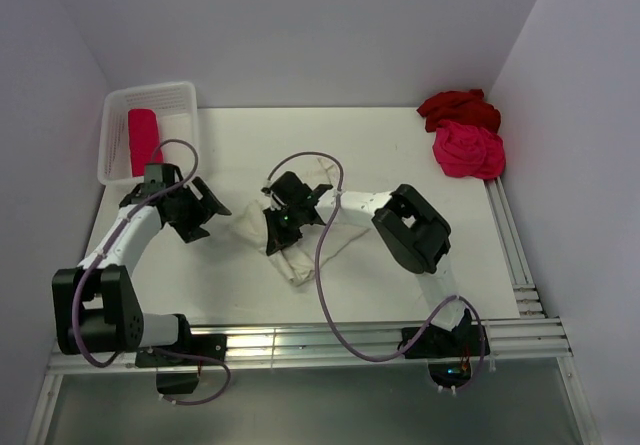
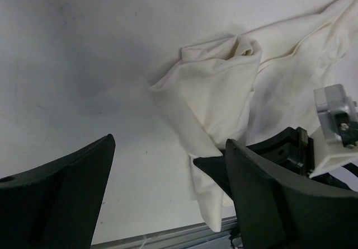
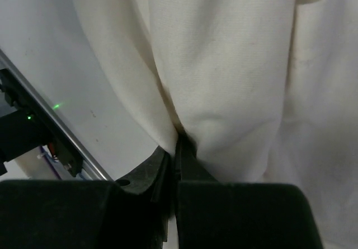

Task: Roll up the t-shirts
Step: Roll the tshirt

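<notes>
Jaws on the left arm hang spread and empty just beside the basket (image 1: 115,105) at the desk's (image 1: 400,155) far-left corner, where one pink-red roll (image 1: 143,137) lies finished. Mid-desk, the right jaws pinch a fold of the cream-white t-shirt (image 1: 292,261), crumpled and seemingly not yet rolled. At the far-right corner a dark red t-shirt (image 1: 455,108) and a hot pink t-shirt (image 1: 468,151) wait, heaped.

Table (image 1: 380,155): white top, and here's what's sitting on it.
Centre: cream-white t-shirt (image 1: 297,263), bunched up.
Far right corner: dark red t-shirt (image 1: 458,108) touching hot pink t-shirt (image 1: 468,151).
Far left corner: white mesh basket (image 1: 150,88).
</notes>
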You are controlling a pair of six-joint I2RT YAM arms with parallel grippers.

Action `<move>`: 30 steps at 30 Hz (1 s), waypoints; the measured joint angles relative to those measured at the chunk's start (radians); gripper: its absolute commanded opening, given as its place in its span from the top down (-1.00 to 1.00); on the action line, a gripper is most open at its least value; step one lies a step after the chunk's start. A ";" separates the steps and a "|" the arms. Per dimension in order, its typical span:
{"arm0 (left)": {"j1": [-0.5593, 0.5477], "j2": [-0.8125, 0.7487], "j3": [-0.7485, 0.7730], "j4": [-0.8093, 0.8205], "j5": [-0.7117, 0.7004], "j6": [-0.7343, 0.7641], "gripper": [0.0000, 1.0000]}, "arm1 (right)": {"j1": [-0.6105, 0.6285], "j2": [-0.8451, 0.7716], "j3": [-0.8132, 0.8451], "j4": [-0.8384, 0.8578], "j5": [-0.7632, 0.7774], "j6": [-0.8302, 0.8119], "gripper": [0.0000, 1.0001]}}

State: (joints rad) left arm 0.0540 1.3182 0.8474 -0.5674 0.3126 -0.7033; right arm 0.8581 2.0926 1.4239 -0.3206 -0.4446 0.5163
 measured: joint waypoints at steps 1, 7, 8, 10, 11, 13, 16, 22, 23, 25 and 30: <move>-0.027 0.020 0.001 0.011 -0.005 -0.004 -0.71 | -0.006 -0.003 -0.010 0.011 -0.016 0.002 1.00; -0.135 0.136 0.040 0.038 -0.030 -0.016 -0.71 | -0.032 -0.015 -0.044 0.054 -0.084 0.019 1.00; -0.141 0.146 0.041 0.043 -0.032 -0.016 -0.71 | -0.036 -0.015 -0.044 0.060 -0.095 0.022 1.00; -0.145 0.158 0.041 0.050 -0.040 -0.016 -0.71 | -0.041 -0.015 -0.045 0.071 -0.109 0.027 1.00; -0.145 0.165 0.041 0.054 -0.043 -0.016 -0.70 | -0.043 -0.015 -0.045 0.077 -0.116 0.030 1.00; -0.145 0.184 0.042 0.067 -0.049 -0.016 -0.68 | -0.047 -0.015 -0.045 0.089 -0.128 0.037 1.00; -0.147 0.227 0.046 0.087 -0.051 -0.016 -0.62 | -0.050 -0.016 -0.051 0.111 -0.148 0.045 1.00; -0.151 0.310 0.119 0.090 -0.060 -0.016 -0.24 | -0.056 -0.017 -0.068 0.144 -0.179 0.046 1.00; -0.153 0.325 0.144 0.092 -0.060 -0.014 -0.15 | -0.056 -0.018 -0.076 0.156 -0.186 0.048 1.00; -0.160 0.352 0.198 0.093 -0.065 -0.007 0.02 | -0.058 -0.019 -0.095 0.177 -0.197 0.054 1.00; -0.179 0.390 0.254 0.100 -0.066 0.012 0.35 | -0.060 -0.023 -0.129 0.212 -0.224 0.070 1.00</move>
State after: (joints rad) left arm -0.1253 1.7081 1.1019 -0.4679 0.2462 -0.6910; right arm 0.7982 2.0701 1.2945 -0.1085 -0.6682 0.5861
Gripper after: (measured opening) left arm 0.397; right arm 0.051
